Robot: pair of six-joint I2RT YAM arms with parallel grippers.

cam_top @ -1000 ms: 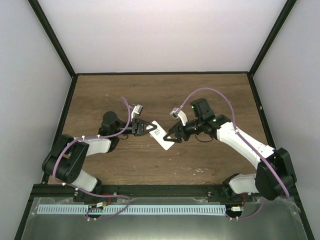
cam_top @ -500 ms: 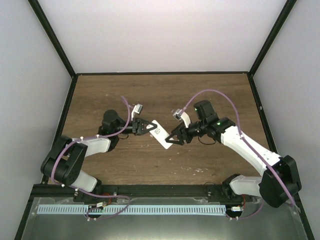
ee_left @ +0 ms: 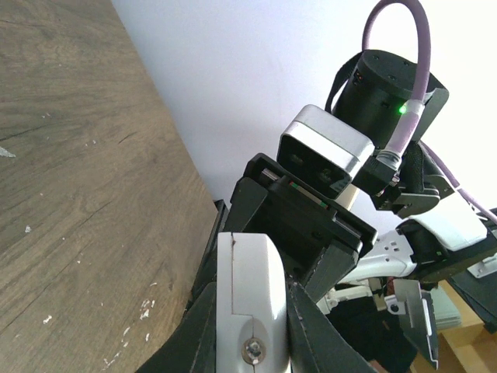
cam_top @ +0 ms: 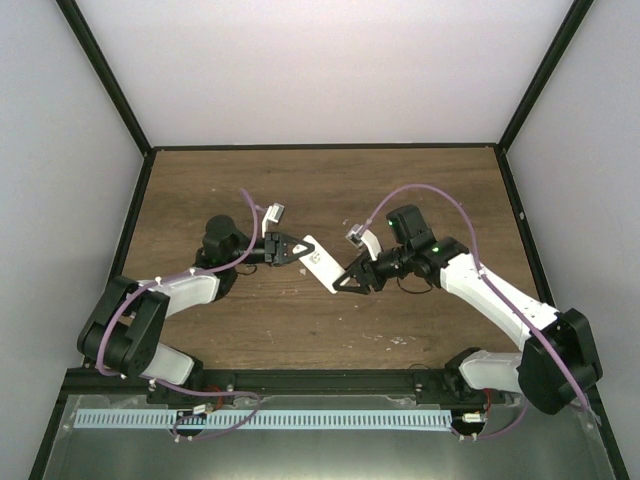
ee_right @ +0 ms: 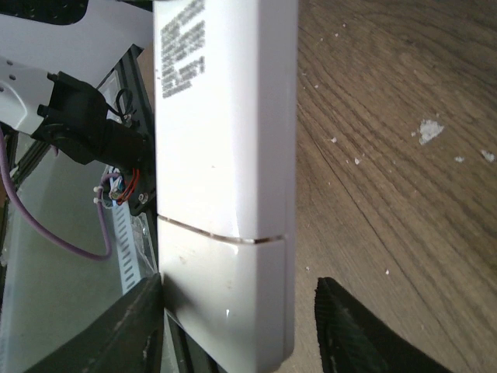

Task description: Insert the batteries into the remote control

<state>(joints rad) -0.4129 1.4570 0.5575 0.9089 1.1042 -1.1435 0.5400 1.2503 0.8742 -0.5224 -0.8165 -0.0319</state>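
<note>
**Remote spanned by both arms, twist risk at the far end**

The left gripper (cam_top: 283, 250) is clamped on one end of the small white rectangular plastic remote control (cam_top: 318, 262). The right gripper (cam_top: 345, 280) straddles the other end with its jaws apart, one finger touching and the other clear. If it closes off-centre, it could lever the remote control out of the left grip. No batteries are visible. Below lies a brown wood-grain tabletop (cam_top: 420, 190) flecked with pale specks, enclosed by plain white walls (cam_top: 300, 70).

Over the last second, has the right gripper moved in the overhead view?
Yes, slightly: the right gripper slid toward the near rail, alongside the remote control.
</note>
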